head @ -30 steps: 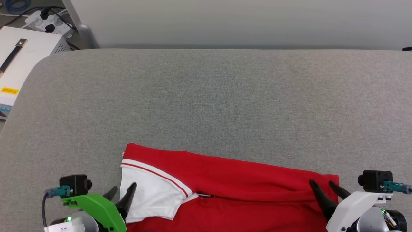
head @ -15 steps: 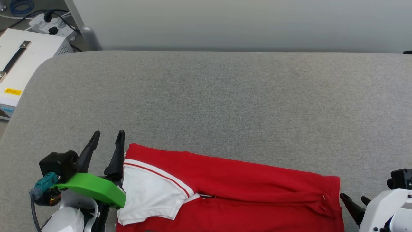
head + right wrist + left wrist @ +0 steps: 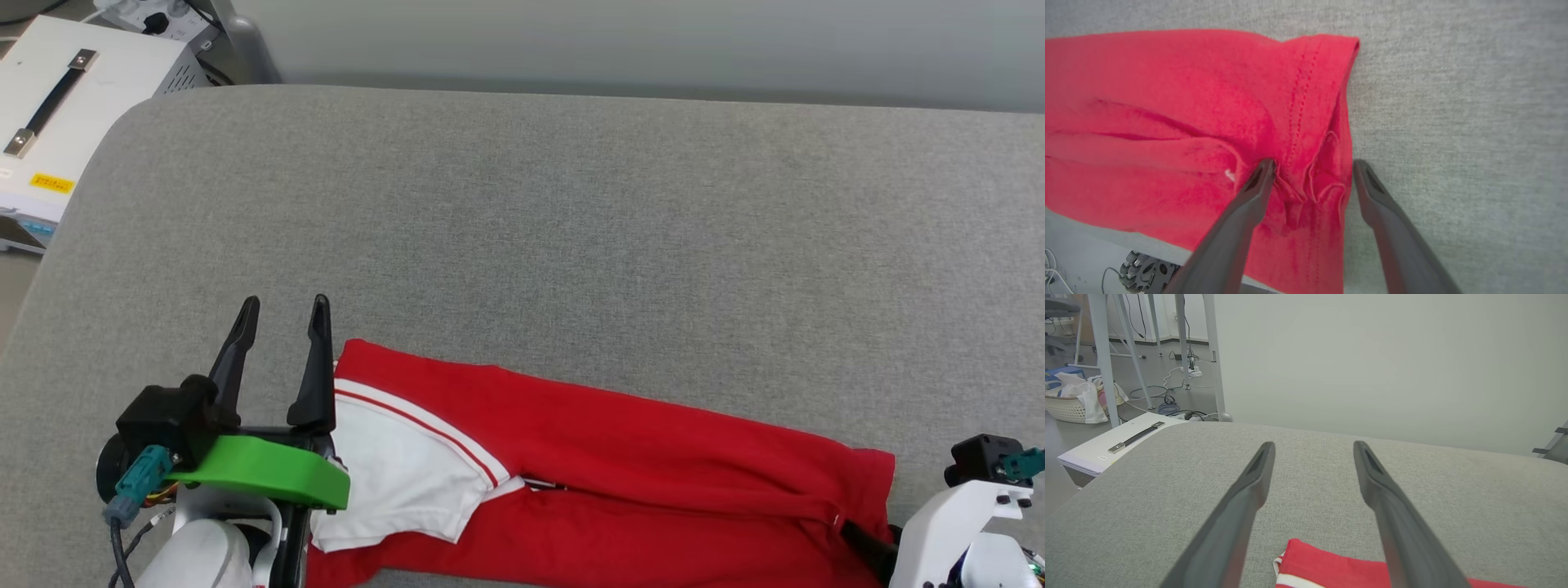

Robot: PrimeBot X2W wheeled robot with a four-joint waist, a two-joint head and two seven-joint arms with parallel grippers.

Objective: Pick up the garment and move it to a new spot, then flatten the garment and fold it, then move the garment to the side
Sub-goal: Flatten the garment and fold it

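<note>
The garment (image 3: 620, 457) lies folded into a long red band along the near edge of the grey table (image 3: 571, 229), its white sleeve (image 3: 392, 465) with striped trim on top at the left end. My left gripper (image 3: 282, 306) stands open just left of that end, above the cloth, and its fingers (image 3: 1313, 446) hold nothing. My right gripper (image 3: 1313, 163) is open at the right hem. One finger presses the bunched red fabric (image 3: 1167, 102) while the other rests on the table beside the hem edge. The letters and number are hidden.
A white case with a black handle (image 3: 57, 106) stands off the table's far left corner, by a power strip (image 3: 155, 16). A pale wall runs behind the table. The left wrist view shows a basket of cloth (image 3: 1073, 402), metal legs and floor cables.
The camera has shifted. My left gripper rose from beside the sleeve and now points forward, open. My right gripper left the garment's right end, swung off it, then came back to the hem corner.
</note>
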